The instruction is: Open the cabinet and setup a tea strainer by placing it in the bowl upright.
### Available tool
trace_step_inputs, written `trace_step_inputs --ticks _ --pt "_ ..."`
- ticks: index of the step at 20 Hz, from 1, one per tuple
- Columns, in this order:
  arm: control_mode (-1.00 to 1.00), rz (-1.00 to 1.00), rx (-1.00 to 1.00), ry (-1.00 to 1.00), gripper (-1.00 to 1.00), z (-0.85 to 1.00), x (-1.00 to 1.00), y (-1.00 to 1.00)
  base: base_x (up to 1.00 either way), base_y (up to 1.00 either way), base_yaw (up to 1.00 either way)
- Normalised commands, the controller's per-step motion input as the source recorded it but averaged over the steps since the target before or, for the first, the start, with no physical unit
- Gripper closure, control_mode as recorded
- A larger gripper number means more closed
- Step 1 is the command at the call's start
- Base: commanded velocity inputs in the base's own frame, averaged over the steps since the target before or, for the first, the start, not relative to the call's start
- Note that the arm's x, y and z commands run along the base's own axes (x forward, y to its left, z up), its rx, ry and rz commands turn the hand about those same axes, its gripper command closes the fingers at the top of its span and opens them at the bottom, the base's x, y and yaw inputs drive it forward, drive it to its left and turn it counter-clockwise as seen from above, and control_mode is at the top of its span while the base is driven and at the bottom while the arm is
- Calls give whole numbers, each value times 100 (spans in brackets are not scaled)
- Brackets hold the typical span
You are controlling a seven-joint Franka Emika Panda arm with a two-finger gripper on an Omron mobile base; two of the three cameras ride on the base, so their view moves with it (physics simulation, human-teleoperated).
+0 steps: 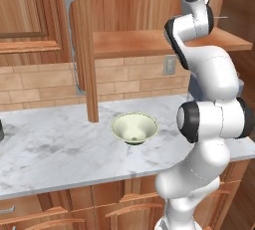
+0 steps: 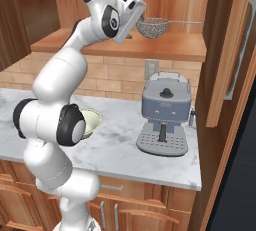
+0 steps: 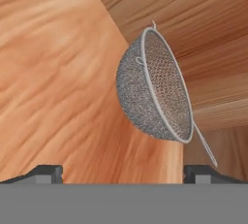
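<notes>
With the cabinet (image 1: 89,45) door swung open, the bowl (image 1: 134,127) waits empty on the surface at left, while the strainer (image 2: 152,27) sits on the shelf (image 2: 165,45) just ahead of the gripper (image 2: 139,24). Its fingers (image 3: 46,173) are spread wide, holding nothing. A good grasp likely means easing forward until they straddle the mesh rim, staying clear of the thin handle at right, then closing gently.

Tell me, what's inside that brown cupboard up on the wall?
On the plain shelf of the open reddish-brown wooden wall cabinet sits one small silver wire-mesh tea strainer, handle pointing right. The white robot arm reaches in front of the shelf, whose left part is empty.
</notes>
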Motion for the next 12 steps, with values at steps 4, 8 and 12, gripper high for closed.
trace_step_inputs --ticks 4,8,12 --pt "-100 0 0 0 -100 0 28 -4 0 0 0" --pt "-100 0 0 4 -100 0 32 -6 0 0 0" --pt "-100 0 0 8 -100 -1 33 0 0 0 0"
